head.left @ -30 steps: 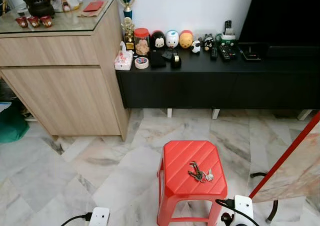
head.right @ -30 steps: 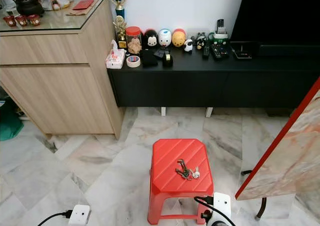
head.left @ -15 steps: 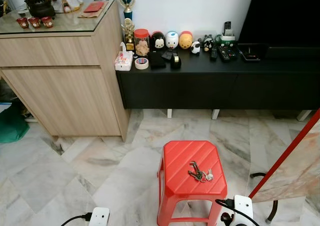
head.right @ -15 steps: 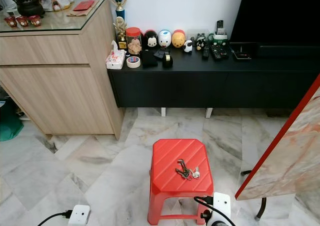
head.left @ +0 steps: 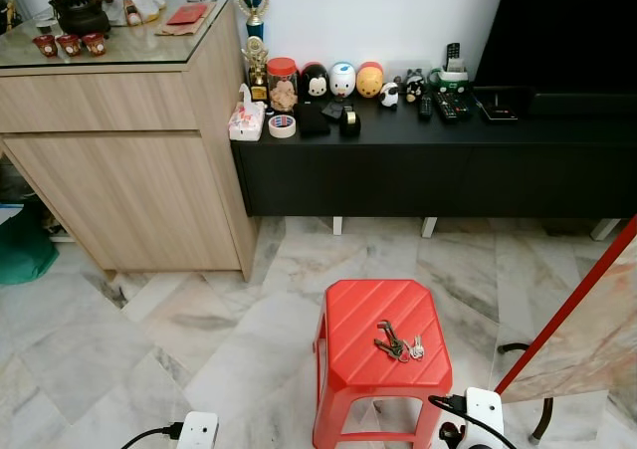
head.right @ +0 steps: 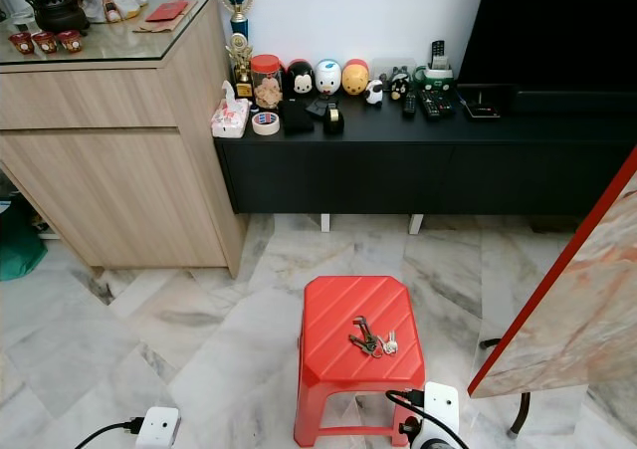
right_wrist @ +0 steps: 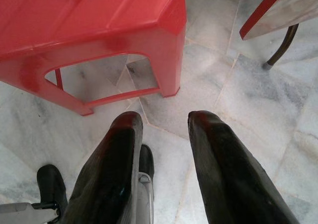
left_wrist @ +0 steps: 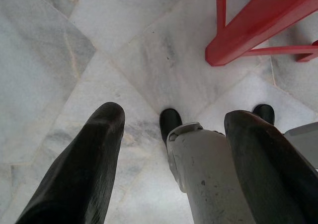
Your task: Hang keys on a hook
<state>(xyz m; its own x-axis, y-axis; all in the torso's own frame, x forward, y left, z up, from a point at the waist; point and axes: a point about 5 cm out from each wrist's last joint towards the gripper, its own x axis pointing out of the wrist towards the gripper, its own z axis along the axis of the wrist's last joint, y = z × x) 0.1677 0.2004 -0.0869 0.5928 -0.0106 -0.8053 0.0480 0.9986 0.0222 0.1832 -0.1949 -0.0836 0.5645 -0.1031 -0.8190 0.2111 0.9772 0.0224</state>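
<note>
Lying on the red stool (head.left: 383, 344), toward its right side, the keys (head.left: 398, 342) rest untouched. Pale grey-veined marble floor (head.left: 199, 320) surrounds the stool. Behind it a low black worktop (head.left: 428, 130) carries toy figures (head.left: 342, 78), a tape roll (head.left: 282, 124) and remotes, beside a light wooden cabinet (head.left: 129, 160). A red-edged board (head.left: 587, 320) leans on the right. The left gripper (left_wrist: 171, 122) hangs above the floor, jaws wide apart, empty; the right gripper (right_wrist: 164, 122) hangs near the stool, jaws parted, empty.
</note>
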